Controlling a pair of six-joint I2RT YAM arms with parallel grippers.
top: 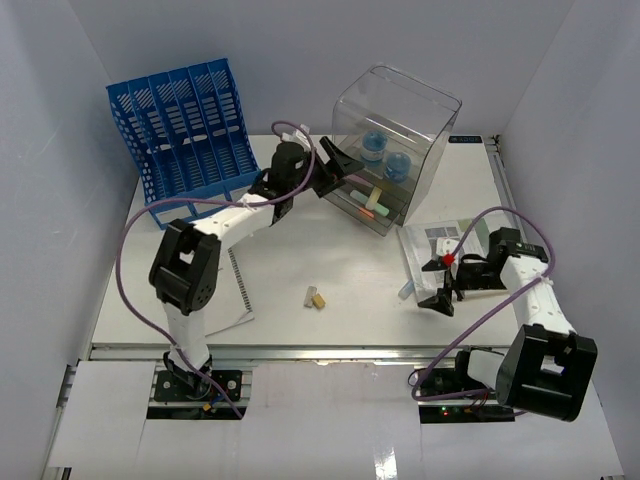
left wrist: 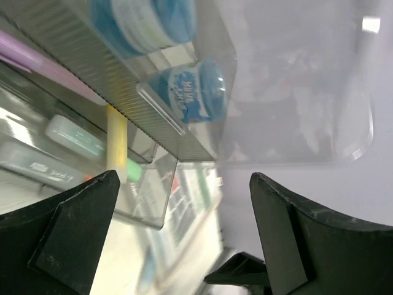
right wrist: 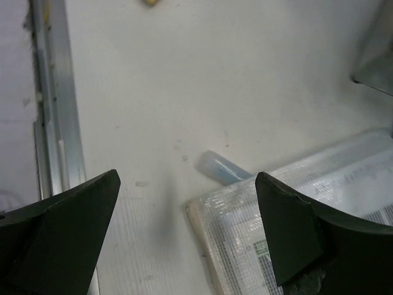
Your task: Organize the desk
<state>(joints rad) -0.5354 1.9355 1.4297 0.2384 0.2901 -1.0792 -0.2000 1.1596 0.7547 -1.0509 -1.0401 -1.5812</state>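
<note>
White desk [top: 330, 245] fills the top view ahead of my two bases, with an aluminium rail [right wrist: 52, 123] along its near edge. My left claw [top: 335, 165] is at the far middle, jaws spread wide with nothing between them, pointed at the front of the clear box [top: 395, 135]. Wrist view: two blue round tubs [left wrist: 190, 92] on the box's upper level. Lower down a yellow marker [left wrist: 116, 138] lies beside a pale green one [left wrist: 73, 135], and a pale purple pen [left wrist: 37, 58] is further left. Can't tell if a fingertip touches the box. Blue file rack [top: 180, 125] stands at the far left corner, apart from the box. My right claw [right wrist: 187, 178] hangs over the desk's right side, jaws also wide, holding nothing. Under it a mesh sleeve [right wrist: 307, 203] with papers inside lies flat, with a small pale blue tube [right wrist: 221, 169] right at its edge. A small yellow piece [top: 317, 297] sits beside a small grey one mid-desk. A spiral notebook [top: 238, 290] lies flat near the left front, partly under my left arm.
</note>
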